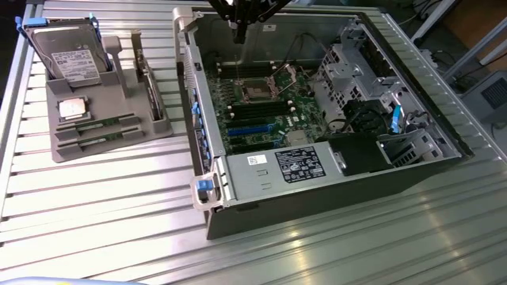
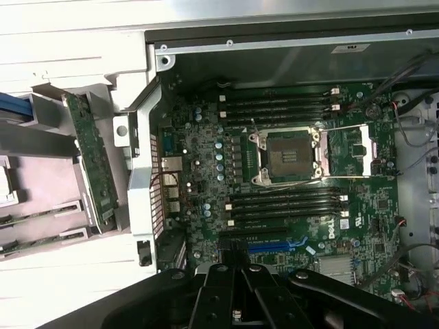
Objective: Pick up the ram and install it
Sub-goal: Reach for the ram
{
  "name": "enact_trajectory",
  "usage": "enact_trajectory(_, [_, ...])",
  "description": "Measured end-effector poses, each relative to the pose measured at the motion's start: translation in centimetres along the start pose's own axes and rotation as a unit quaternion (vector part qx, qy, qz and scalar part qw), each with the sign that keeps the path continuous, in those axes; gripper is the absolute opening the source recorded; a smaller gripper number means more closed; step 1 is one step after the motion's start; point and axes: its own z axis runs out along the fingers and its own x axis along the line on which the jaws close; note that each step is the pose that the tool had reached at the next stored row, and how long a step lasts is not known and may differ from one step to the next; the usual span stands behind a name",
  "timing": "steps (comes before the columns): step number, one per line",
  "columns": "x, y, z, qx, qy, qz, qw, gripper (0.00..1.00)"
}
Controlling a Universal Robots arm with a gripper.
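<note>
Ram sticks (image 1: 103,123), two, lie in one gray holder (image 1: 99,152); the jaws hang shut, empty, above one open case (image 1: 317,200).

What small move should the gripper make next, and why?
Probably travel toward the exterior view's left, to the grey holder: the gripper hangs shut over the open computer case, apparently holding nothing, while the ram lies in that holder.

The end effector (image 1: 238,37) runs off the exterior view's top edge.
</note>
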Motion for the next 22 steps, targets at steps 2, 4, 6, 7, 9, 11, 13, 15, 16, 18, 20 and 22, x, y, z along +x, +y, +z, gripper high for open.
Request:
enact_trajectory(2, [0.0,0.00,0.00,0.0000,0.0000,0.000,1.0000,0.11])
enact_trajectory(4, [0.1,-0.01,0.00,0.0000,0.0000,0.000,1.0000,0.11])
enact_trajectory(6, [0.3,-0.02,-0.01,0.0000,0.0000,0.000,1.0000,0.11])
enact_trajectory(7, [0.3,-0.03,-0.01,0.0000,0.0000,0.000,1.0000,0.11])
enact_trajectory(9, [0.5,-0.04,-0.01,0.0000,0.0000,0.000,1.0000,0.11])
enact_trajectory(11, [0.6,-0.05,-0.02,0.0000,0.0000,0.000,1.0000,0.11])
enact_trajectory(13, [0.7,-0.05,-0.02,0.0000,0.0000,0.000,1.0000,0.11])
enact_trajectory(15, [0.8,-0.06,-0.02,0.0000,0.0000,0.000,1.0000,0.11])
enact_trajectory(16, [0.9,-0.07,-0.03,0.0000,0.0000,0.000,1.0000,0.11])
enact_trajectory(18, [1.0,-0.08,-0.03,0.0000,0.0000,0.000,1.0000,0.11])
enact_trajectory(20, [1.2,-0.09,-0.03,0.0000,0.0000,0.000,1.0000,0.11])
enact_trajectory(22, [1.4,-0.11,-0.04,0.0000,0.0000,0.000,1.0000,0.11])
